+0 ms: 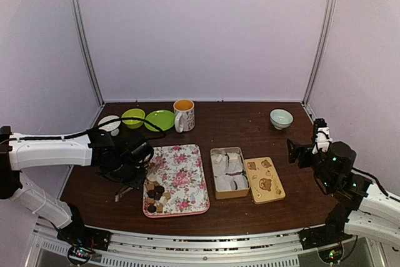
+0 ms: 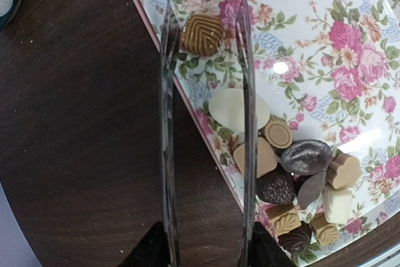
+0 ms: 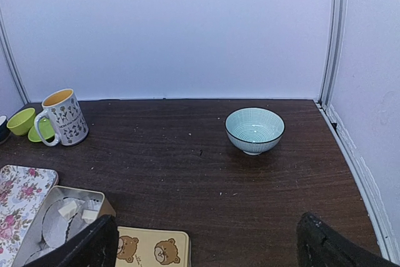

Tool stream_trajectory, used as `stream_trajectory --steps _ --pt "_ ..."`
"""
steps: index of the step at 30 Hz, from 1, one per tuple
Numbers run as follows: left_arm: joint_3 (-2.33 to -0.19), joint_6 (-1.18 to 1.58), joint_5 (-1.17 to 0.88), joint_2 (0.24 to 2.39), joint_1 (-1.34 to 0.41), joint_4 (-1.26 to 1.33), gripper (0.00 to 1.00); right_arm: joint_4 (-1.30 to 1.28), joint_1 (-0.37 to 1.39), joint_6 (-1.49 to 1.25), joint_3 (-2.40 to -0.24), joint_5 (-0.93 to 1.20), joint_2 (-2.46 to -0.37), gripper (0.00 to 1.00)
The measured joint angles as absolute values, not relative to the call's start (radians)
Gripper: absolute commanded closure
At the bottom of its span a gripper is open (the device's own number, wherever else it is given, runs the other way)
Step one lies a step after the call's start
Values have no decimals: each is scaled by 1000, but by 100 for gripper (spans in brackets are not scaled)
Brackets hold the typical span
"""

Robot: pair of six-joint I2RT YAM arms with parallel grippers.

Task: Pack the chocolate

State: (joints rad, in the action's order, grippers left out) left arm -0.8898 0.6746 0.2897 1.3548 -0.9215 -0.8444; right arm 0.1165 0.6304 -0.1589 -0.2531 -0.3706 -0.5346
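Left gripper (image 2: 206, 256): closed about the rear of the long metal tongs (image 2: 167, 154), lightly enough that the two blades stood apart; nothing was held between the blades. Right gripper (image 3: 206, 248): spread wide and empty, at the right side of the table (image 1: 250, 123), well apart from the work.

Chocolate (image 2: 300, 179): heaped at the near left corner of the floral tray (image 2: 312, 42), with dark, tan and white pieces touching one another. One ribbed tan piece (image 2: 203, 34) lay alone farther along the tray's left edge, apart from the heap.

Key relation: the ribbed tan piece sat directly between the two blade tips, one tip at each side, neither seen to press it. Whether the tips touched the tray could not be told. The right blade passed over a white oval piece (image 2: 231, 109). Judged: a squeeze would suffice, with no sideways shift.

Destination, judged: open tin (image 1: 228, 172) with paper cups, just right of the tray, bear-printed lid (image 1: 264, 179) beside it. Left arm was much the nearer
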Motion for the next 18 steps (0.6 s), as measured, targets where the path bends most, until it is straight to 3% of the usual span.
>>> stream_trajectory --steps 18 --pt "-891 674 274 1372 -921 -899 58 117 630 -159 -253 -371 -535 0"
